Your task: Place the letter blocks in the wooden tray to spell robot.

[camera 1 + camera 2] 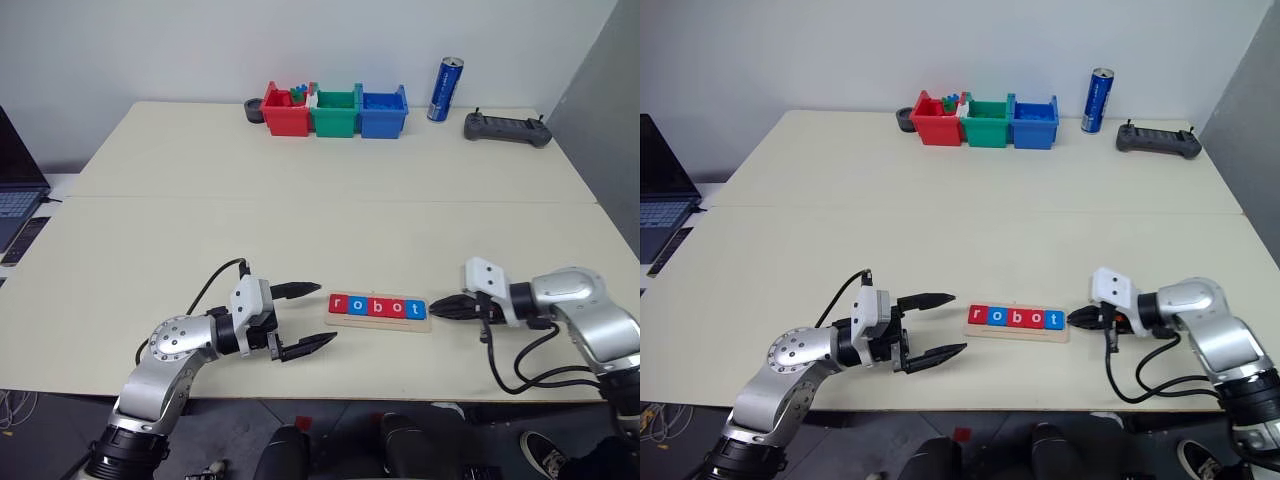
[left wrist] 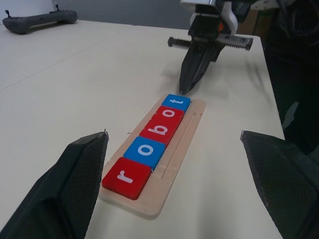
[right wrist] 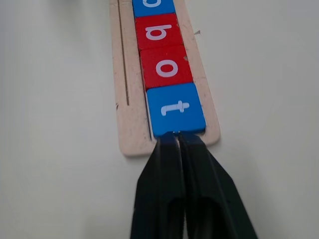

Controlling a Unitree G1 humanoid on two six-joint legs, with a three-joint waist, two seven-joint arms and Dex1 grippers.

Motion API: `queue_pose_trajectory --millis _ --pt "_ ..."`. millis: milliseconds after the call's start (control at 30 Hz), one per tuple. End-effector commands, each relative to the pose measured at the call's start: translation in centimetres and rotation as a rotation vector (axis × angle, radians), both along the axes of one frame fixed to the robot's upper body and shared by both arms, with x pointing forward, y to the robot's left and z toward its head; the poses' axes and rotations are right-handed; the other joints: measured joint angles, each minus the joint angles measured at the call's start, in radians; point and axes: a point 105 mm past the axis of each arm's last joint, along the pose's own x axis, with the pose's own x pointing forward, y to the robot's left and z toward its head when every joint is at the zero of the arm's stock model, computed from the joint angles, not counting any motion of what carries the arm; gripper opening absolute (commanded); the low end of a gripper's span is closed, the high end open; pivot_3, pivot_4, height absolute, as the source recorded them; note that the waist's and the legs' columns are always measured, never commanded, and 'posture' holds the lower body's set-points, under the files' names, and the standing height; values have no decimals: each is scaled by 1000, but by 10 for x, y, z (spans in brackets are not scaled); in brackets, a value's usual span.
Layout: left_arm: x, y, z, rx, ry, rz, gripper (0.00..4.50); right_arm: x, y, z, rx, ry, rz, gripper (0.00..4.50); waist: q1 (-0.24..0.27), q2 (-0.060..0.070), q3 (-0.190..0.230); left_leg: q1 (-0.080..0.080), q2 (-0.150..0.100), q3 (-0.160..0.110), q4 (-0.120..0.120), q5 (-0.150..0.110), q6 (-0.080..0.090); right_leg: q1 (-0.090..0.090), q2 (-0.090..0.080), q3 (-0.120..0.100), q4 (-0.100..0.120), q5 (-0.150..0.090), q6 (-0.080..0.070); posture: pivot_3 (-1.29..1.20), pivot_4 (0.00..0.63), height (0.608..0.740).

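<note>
Five letter blocks (image 1: pixel 377 306) lie in a row in the wooden tray (image 1: pixel 378 322) near the table's front edge, reading r, o, b, o, t. The tiles run red, blue, red, red, blue (image 3: pixel 175 108). My right gripper (image 3: pixel 175 134) is shut, fingers pressed together, its tips at the outer edge of the t block at the tray's right end. It holds nothing. My left gripper (image 1: pixel 325 315) hovers just left of the tray, wide open and pointing along it, with nothing between its fingers (image 2: pixel 75 184).
Red (image 1: pixel 286 110), green (image 1: pixel 335 112) and blue (image 1: pixel 383 111) bins stand at the table's back. A blue can (image 1: pixel 445 89) and a black controller (image 1: pixel 507 128) are to their right. A laptop (image 1: pixel 15 195) sits past the left edge.
</note>
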Motion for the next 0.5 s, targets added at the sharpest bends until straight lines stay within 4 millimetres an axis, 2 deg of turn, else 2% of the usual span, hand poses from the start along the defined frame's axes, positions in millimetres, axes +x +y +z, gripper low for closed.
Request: queue_pose_trajectory --millis 33,133,267,300,500 --pt "2 4 4 32 -28 26 4500 -17 4 25 87 30 30 1673 1 0 0 0 0 0 0 0 0 0 0 0 0 0 0 0 150 740" --pt "1 5 1 61 -35 26 4500 -30 4 28 120 73 28 2699 2 0 0 0 0 -1 0 0 0 0 0 0 0 0 0 0 150 740" --pt "-1 5 -3 84 -38 30 4500 -36 5 27 127 82 11 4204 1 0 0 0 0 0 0 0 0 0 0 0 0 0 0 0 150 740" --pt "-1 5 -4 86 -39 31 4500 -36 5 27 131 77 5 4449 1 0 0 0 0 0 0 0 0 0 0 0 0 0 0 0 150 740" --pt "2 5 -2 95 -54 33 4500 -31 9 28 135 38 -21 4449 2 0 0 0 0 0 0 0 0 0 0 0 0 0 0 0 150 740"
